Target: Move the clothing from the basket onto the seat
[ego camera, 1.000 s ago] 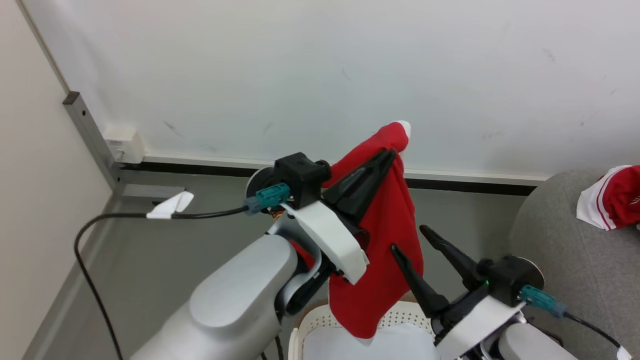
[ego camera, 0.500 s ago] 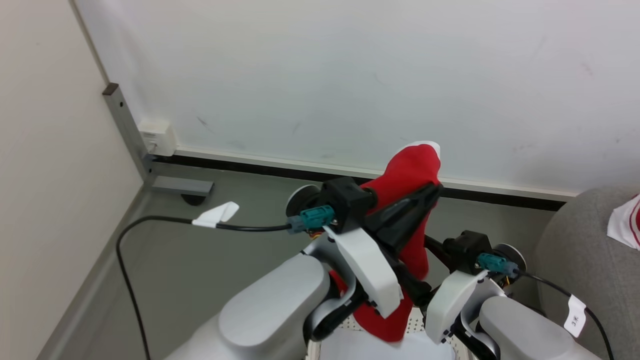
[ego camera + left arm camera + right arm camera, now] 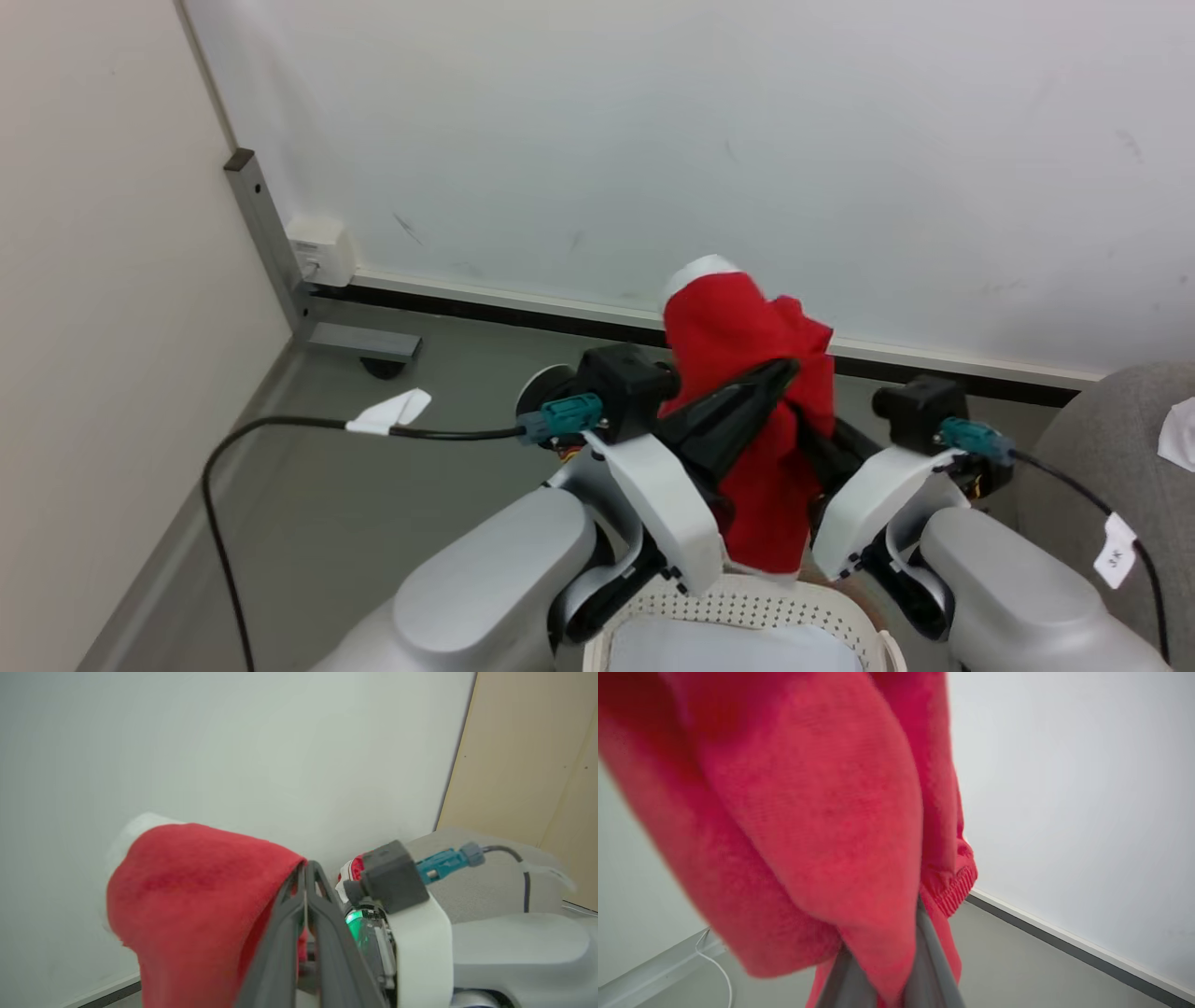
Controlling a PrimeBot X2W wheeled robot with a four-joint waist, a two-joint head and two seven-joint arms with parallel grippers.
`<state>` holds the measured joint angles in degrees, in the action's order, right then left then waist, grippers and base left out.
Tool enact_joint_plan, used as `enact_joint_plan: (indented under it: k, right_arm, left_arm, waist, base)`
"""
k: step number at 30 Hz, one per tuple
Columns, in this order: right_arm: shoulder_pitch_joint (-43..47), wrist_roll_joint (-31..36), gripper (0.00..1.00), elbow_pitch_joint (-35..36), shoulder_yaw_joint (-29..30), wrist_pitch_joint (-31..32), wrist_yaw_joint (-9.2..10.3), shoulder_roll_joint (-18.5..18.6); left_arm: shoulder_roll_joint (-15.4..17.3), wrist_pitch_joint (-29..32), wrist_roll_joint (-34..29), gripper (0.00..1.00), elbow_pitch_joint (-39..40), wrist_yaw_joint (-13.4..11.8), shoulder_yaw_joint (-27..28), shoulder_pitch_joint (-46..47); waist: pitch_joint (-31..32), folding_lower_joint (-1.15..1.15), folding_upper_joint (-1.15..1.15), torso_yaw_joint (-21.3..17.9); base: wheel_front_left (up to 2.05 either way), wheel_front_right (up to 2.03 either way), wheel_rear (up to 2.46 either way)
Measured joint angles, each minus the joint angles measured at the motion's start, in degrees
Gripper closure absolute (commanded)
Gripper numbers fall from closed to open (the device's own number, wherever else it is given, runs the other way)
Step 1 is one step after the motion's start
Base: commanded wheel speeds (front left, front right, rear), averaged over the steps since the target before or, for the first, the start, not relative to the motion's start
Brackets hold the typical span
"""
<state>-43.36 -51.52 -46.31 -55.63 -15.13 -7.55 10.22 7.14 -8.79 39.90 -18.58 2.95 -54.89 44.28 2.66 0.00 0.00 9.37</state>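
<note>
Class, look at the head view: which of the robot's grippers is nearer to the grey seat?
Right. The right gripper, shut on the red garment, lies on the side towards the grey seat; the left gripper clamps the same garment from farther away.

Bright, even light with soft shadows; the clothing (image 3: 808, 835) blurs in the right wrist view.

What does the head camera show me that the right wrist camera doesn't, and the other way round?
From the head: the basket below, the grey seat at right, and the left claw pinching the red garment. From the right wrist: a close look at the garment's ribbed hem. In both: the red garment, the right claw shut on it, the pale wall, the grey floor.
</note>
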Motion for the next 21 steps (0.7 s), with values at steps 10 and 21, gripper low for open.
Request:
enact_joint_plan:
  k: [10, 21]
  right_arm:
    - [7.9, 3.2, 1.0, 9.5, 18.1, 0.0, 0.0, 2.6]
    - [13.8, 10.1, 1.0, 20.3, 31.8, 0.0, 0.0, 6.2]
  left_arm:
    - [2.2, -1.0, 0.7, 0.0, 0.7, 1.0, -1.8, -4.3]
    - [4.4, -3.8, -0.2, 0.0, 4.8, -0.7, -1.6, -6.7]
  waist:
    - [-0.9, 0.0, 0.0, -4.5]
    - [-3.0, 0.0, 0.0, -15.5]
  base:
    - [0.0, 0.0, 0.0]
    - [0.0, 0.0, 0.0]
